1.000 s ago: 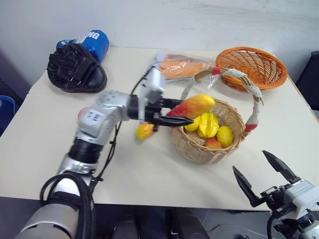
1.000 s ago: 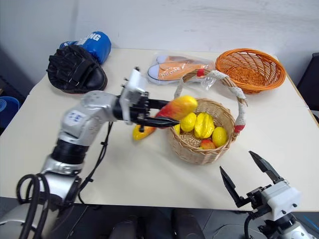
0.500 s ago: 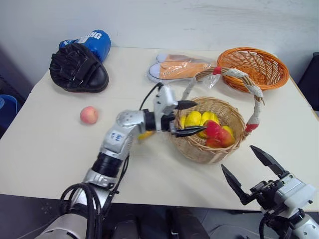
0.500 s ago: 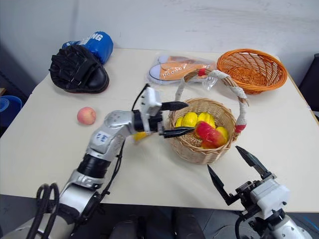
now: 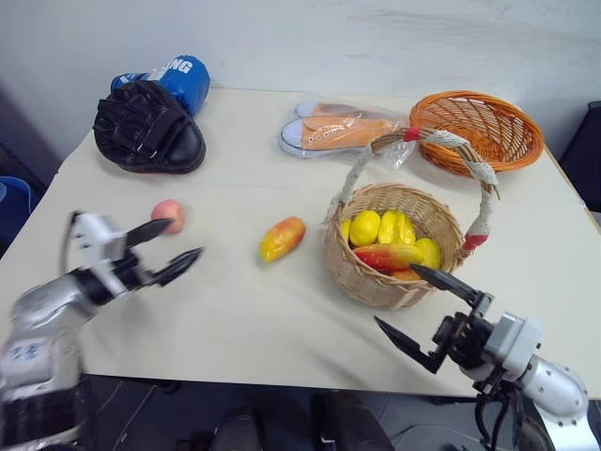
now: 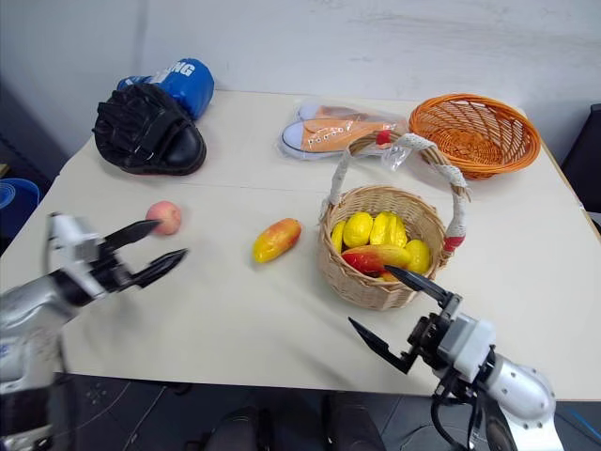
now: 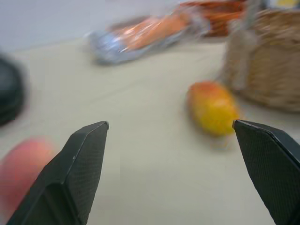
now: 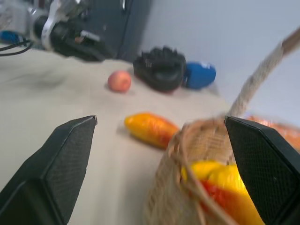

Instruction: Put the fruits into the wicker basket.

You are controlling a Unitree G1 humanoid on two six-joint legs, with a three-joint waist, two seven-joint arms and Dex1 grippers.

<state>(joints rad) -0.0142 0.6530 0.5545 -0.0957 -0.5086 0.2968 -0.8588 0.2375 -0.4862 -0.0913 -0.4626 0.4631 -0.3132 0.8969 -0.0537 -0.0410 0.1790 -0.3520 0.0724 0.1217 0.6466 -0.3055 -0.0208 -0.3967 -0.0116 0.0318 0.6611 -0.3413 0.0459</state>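
From the head camera, the counter [image 5: 235,319] carries a tan wicker basket [image 5: 394,272] right of centre, its tall cloth-wrapped handle [image 5: 451,143] arching over it. Inside lie yellow lemons [image 5: 364,226], a starfruit [image 5: 402,228] and one red-orange mango [image 5: 390,256] stretched across the top. A second mango [image 5: 282,238] lies on the counter just left of the basket, apart from it. A pink peach [image 5: 168,213] sits further left, near the left gripper [image 5: 167,246], whose fingers stand wide and hold nothing; its tips point right, with the upper finger close to the peach. The right gripper [image 5: 424,303] hangs at the near right edge of the counter, just in front of the basket, fingers spread wide and empty. At the far side rest a black boxing pad [image 5: 146,127] with a blue glove [image 5: 169,75] behind it, a bagged pair of orange shoes [image 5: 343,130], and a shallow orange bowl [image 5: 476,127] at the far right.

In the left wrist view, the two black fingers [image 7: 70,173] are far apart, with bare counter between them. The loose mango [image 7: 213,107] lies ahead beside the basket wall [image 7: 267,70], the peach [image 7: 21,164] sits blurred at the edge by one finger, and the shoes [image 7: 150,30] lie beyond.

In the right wrist view, the fingers [image 8: 56,164] are wide apart. The basket rim [image 8: 187,140] is close between them, with a lemon and the red-orange mango [image 8: 229,192] inside. Beyond lie the loose mango [image 8: 150,129], the peach [image 8: 119,80], the boxing pad [image 8: 161,68] and the left gripper [image 8: 89,47].
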